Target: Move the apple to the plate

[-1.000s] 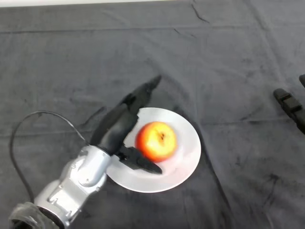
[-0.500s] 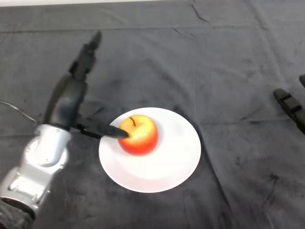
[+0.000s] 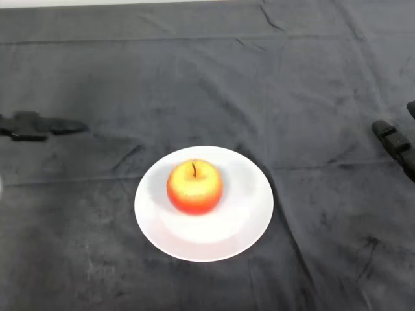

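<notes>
Apple (image 3: pixel 194 188) upright on plate (image 3: pixel 249 217), stem up. Robot hand (image 3: pixel 35 126) well apart at far left over counter (image 3: pixel 311 97), fingers straight, holding nothing; apple to its right.

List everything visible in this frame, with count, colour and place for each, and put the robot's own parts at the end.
apple: one, red and yellow, stem up, sitting on the plate a little left of its centre.
plate: one, white, round, on the cloth just below the middle of the view.
cloth: one, dark grey, wrinkled, covering the whole table.
dark object: one, black, at the right edge, only partly in view; what it is cannot be told.
left hand: one, black, at the far left edge, well clear of the plate and apple, holding nothing; only part of it shows.
</notes>
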